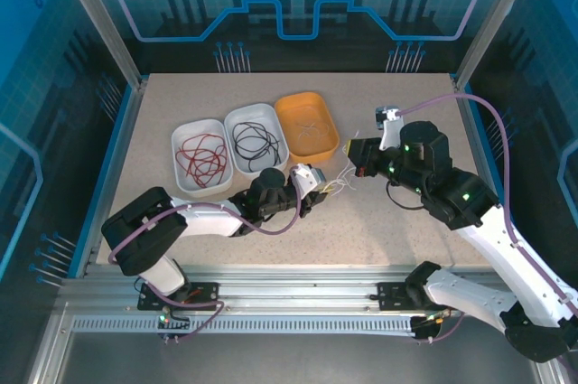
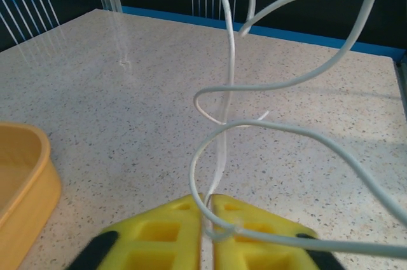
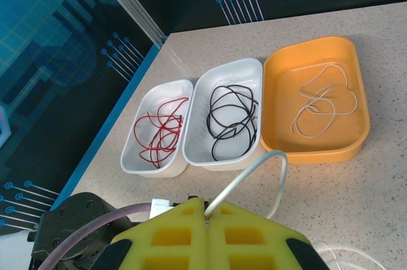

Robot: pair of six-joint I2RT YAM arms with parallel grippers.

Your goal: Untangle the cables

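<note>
As the left tool [image 2: 206, 209] pinches it, the white cable [image 2: 231, 54] loops rightward.

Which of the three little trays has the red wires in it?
The white tray at the left end holds the red wires. The middle white tray has black wires, and the orange tray has whitish wires.

Table [image 1: 379, 226]: speckled beige top, blue edging along left side.
Left white tray [image 1: 209, 125], middle white tray [image 1: 256, 109], orange tray [image 1: 293, 145]: oblong, round-cornered, in one row on far-left part of table, neighbours' rims touching.
Back wall [image 1: 298, 4]: dark blue panel, circuit pattern.
Metal posts [image 1: 95, 14]: slanted, at far corners.
Aluminium rail [image 1: 298, 298]: along near edge.
</note>
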